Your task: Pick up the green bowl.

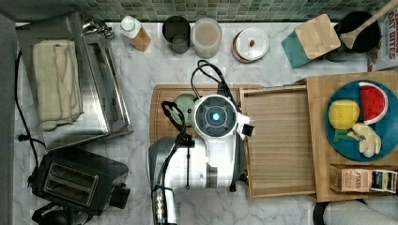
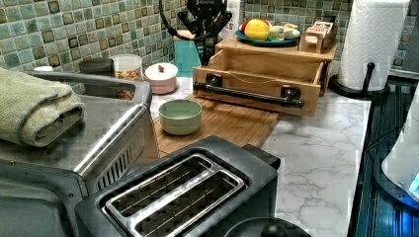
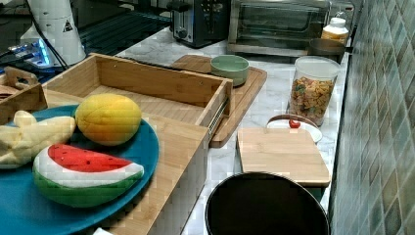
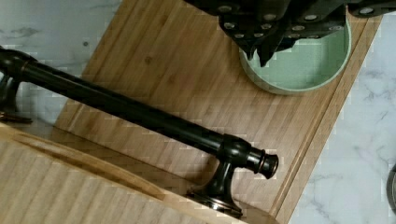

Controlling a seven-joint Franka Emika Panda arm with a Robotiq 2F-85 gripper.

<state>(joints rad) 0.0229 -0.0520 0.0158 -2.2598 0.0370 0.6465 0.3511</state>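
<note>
The green bowl [image 2: 180, 116] stands upright and empty on a bamboo cutting board [image 2: 232, 126], near the board's far corner in the right view [image 3: 230, 67]. In the top view my arm's wrist [image 1: 216, 116] covers the right part of the green bowl [image 1: 182, 104]. My gripper [image 2: 201, 54] hangs well above the board, higher than the bowl and apart from it. In the wrist view the gripper [image 4: 262, 55] has its fingertips together, with nothing between them, over the near rim of the green bowl [image 4: 308, 70].
An open wooden drawer [image 1: 279, 140] with a dark bar handle [image 4: 140, 116] borders the board. On the unit above it sits a blue plate [image 1: 340, 143] of toy fruit. A toaster [image 1: 77, 180], a toaster oven [image 1: 96, 70], jars [image 1: 206, 36] and a white-lidded container [image 1: 251, 44] stand around.
</note>
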